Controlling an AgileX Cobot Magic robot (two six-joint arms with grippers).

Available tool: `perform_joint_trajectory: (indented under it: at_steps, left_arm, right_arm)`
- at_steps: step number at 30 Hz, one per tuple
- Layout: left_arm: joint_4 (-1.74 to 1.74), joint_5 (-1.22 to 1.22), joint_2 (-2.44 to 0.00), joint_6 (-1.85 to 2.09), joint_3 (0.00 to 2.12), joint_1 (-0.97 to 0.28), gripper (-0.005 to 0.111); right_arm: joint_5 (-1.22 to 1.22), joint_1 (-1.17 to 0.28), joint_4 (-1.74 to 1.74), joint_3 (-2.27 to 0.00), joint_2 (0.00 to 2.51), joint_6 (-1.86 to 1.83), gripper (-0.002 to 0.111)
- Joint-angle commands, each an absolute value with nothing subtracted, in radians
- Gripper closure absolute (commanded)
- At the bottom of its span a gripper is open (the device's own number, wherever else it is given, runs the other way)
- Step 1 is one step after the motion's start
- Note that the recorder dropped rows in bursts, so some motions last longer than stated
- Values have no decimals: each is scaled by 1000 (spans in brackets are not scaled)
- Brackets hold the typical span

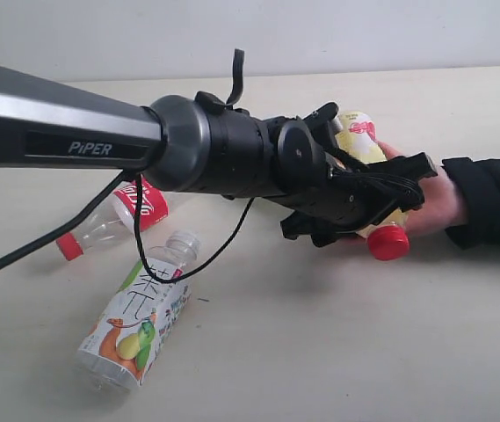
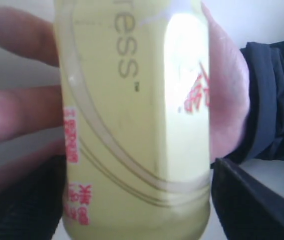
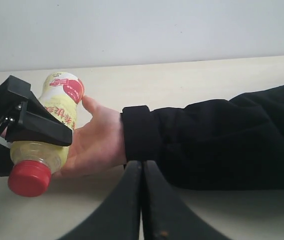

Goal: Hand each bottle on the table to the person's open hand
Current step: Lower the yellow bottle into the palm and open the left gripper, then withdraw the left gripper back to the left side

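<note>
The yellow-green bottle (image 1: 361, 141) with a red cap (image 1: 388, 242) lies across the person's open hand (image 1: 434, 198). My left gripper (image 1: 381, 139) straddles it, its dark fingers pressed against both sides of the bottle (image 2: 132, 125). The right wrist view shows that bottle (image 3: 57, 110) resting in the palm (image 3: 97, 140) with a left finger (image 3: 37, 125) over it. My right gripper (image 3: 142, 167) is shut and empty, well above the table in front of the black sleeve. On the table lie a clear red-label bottle (image 1: 135, 207) and a white tea-label bottle (image 1: 140, 321).
The person's black-sleeved forearm (image 1: 496, 198) reaches in from the right edge. The left arm's long grey link (image 1: 56, 123) and its black cable (image 1: 170, 264) pass over the two lying bottles. Bare cream table (image 1: 337, 352) stretches in front.
</note>
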State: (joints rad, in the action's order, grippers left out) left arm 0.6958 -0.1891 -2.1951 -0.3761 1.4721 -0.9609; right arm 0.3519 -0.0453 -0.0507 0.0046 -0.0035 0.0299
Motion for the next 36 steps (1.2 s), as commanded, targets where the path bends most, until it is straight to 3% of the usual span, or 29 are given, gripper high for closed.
perform_joint_trajectory:
  at_steps: [1, 30, 33, 36]
  left_arm:
    - [682, -207, -2182, -365, 1474, -956, 30]
    - [620, -535, -1936, -127, 1474, -847, 33]
    - [601, -562, -1882, -82, 1474, -828, 51]
    - [550, -597, -1823, -82, 1474, -810, 86]
  right_arm:
    - [345, -47, -52, 0, 0, 29, 108]
    - [345, -47, -53, 0, 0, 27, 108]
    - [345, -47, -53, 0, 0, 27, 108]
    - [345, -47, -50, 0, 0, 27, 108]
